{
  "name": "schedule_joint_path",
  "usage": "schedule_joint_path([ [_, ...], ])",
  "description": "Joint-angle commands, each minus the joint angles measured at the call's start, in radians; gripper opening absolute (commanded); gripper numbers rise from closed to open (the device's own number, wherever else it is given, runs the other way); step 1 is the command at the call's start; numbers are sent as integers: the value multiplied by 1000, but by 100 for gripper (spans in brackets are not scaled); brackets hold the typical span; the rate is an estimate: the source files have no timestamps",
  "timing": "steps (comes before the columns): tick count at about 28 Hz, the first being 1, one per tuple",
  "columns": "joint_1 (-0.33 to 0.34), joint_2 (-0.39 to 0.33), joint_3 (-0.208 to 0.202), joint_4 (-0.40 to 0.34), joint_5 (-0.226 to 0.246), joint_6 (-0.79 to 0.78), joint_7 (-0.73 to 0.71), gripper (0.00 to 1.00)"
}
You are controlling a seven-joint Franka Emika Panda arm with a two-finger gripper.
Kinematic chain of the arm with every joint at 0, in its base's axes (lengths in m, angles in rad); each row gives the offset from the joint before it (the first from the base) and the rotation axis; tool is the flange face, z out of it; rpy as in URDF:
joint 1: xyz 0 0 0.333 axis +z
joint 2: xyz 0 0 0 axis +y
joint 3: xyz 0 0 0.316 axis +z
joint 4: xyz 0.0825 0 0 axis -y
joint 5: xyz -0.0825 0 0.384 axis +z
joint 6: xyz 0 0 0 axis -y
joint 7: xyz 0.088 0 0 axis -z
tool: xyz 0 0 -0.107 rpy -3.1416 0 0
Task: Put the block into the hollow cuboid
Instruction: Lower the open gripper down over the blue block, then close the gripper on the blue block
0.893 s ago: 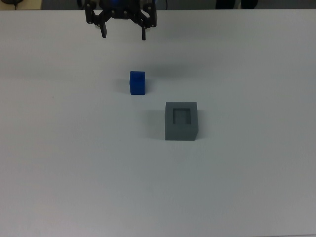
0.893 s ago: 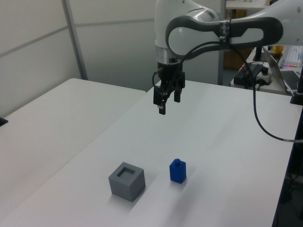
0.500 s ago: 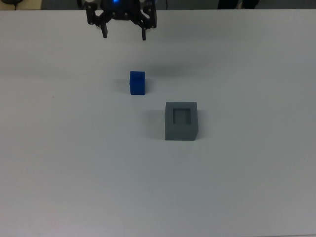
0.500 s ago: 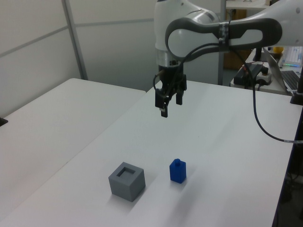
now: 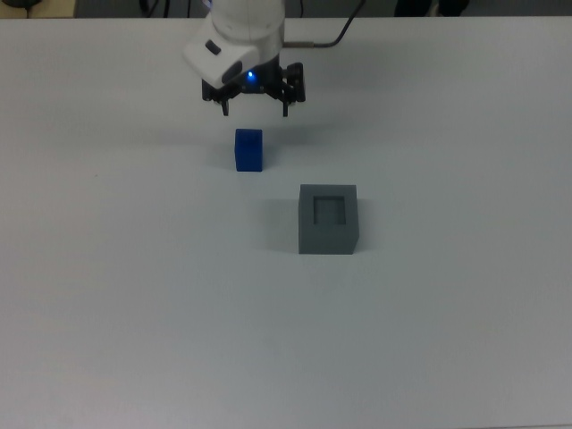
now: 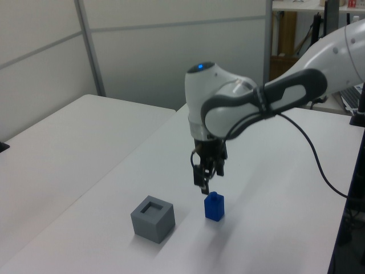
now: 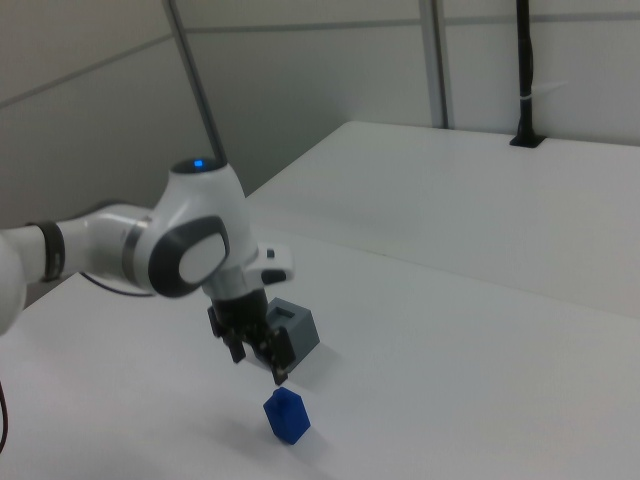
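The blue block (image 5: pixel 248 149) stands on the white table (image 5: pixel 134 313); it also shows in the left view (image 6: pixel 214 206) and the right view (image 7: pixel 287 417). The grey hollow cuboid (image 5: pixel 328 219) sits apart from it, toward the top view's lower right, with its square recess facing up and nothing in it (image 6: pixel 152 218) (image 7: pixel 297 330). My gripper (image 5: pixel 255 112) hangs open just above the block, fingers pointing down and holding nothing (image 6: pixel 204 185) (image 7: pixel 260 368). A gap remains between its fingertips and the block's top.
A second white table (image 6: pixel 68 137) adjoins on the left view's left. A black cable (image 6: pixel 319 165) trails from the arm on the left view's right. Grey wall panels (image 6: pixel 142 51) stand behind.
The gripper, still open, has come down from high at the table's far side to just above the blue block. Block and cuboid have not moved.
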Motion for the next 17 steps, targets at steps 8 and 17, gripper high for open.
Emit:
schedule_joint_path([
  [8, -3, 113, -6, -34, -86, 122, 12, 100],
  [17, -9, 122, -6, -25, -68, 137, 15, 62],
])
